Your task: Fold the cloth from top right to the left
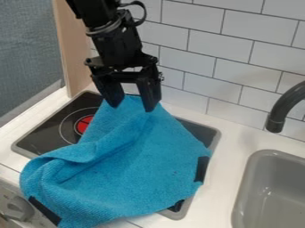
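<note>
The black gripper (132, 107) hangs over the back of the stove, its two fingers apart at the top end of the blue cloth (140, 162). The cloth's narrow upper part lies between and behind the fingertips; whether they touch it I cannot tell. From there the cloth widens toward the front, with a raised fold on its left side and a ridge below the gripper. Its lower left part hangs over the counter's front edge. Black patches show at its right edge and lower left corner.
Under the cloth is a dark stove top (51, 129) with a red burner (84, 124). To the right are a grey sink (253, 178) and a dark faucet (280, 113). A tiled wall (208, 58) stands behind, and a wooden panel (74, 49) at the left.
</note>
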Robot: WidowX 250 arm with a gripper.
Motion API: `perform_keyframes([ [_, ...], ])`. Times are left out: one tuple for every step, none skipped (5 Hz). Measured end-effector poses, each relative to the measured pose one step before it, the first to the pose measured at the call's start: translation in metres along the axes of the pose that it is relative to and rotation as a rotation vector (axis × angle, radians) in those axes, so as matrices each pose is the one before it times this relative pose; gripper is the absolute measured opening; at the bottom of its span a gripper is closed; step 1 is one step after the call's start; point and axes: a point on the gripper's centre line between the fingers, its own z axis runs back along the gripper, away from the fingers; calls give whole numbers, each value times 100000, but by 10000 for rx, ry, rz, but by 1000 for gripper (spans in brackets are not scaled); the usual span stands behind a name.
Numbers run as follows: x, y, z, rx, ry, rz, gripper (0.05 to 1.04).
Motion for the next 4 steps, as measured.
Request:
perform_keyframes([
  [-472,-87,-589,-45,258,62,998],
  [120,-1683,-1849,139,379,20,998],
  [235,-2427,-2233,20,133,-190,998],
  [-305,-2579,-3036,173,411,-229,998],
])
